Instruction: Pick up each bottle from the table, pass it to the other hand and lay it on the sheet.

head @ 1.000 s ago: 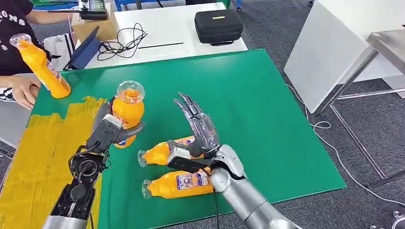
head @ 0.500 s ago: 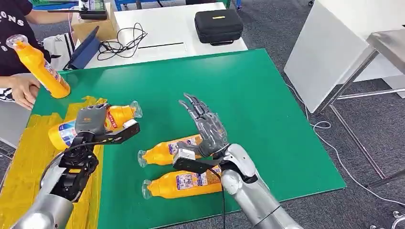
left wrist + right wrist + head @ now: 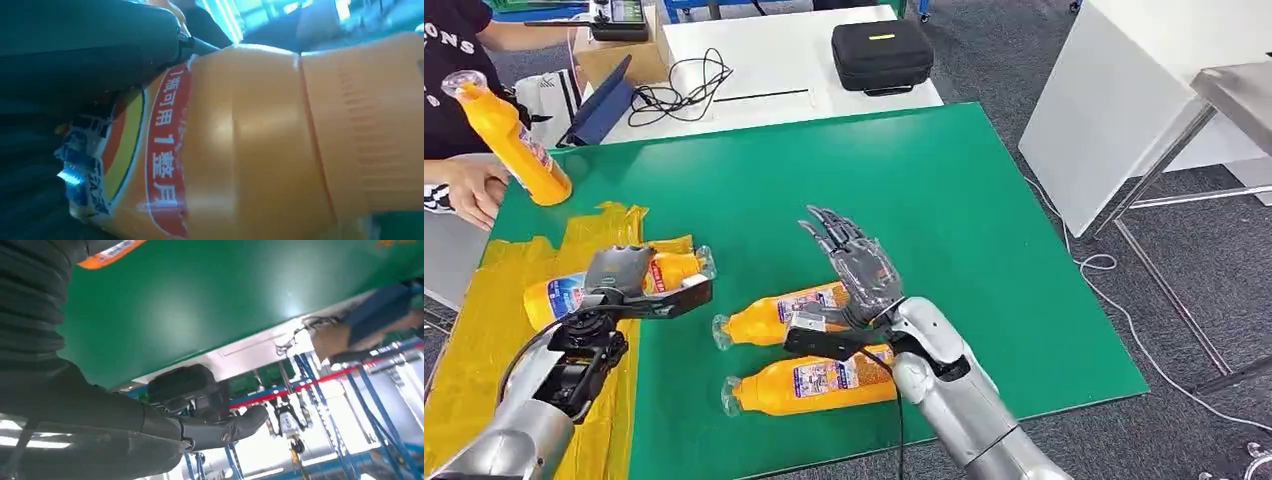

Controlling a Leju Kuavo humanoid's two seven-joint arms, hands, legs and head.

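An orange bottle (image 3: 604, 283) lies on its side at the edge of the yellow sheet (image 3: 484, 340), its clear cap end reaching over the green table (image 3: 984, 220). The left hand (image 3: 629, 285) is releasing it, fingers (image 3: 619, 265) still over the labelled body; in the left wrist view the orange bottle with its red-bordered label fills the space against the palm. Two more bottles lie on the green surface to the right: the nearer-sheet bottle (image 3: 769, 318) and the front bottle (image 3: 799, 385), both with caps pointing toward the sheet. The right hand (image 3: 859, 285) hovers over them with its fingers (image 3: 834, 235) spread apart, holding nothing. At the far left edge a person's hand (image 3: 469, 190) rests on the table beside a tilted fourth bottle (image 3: 514, 140).
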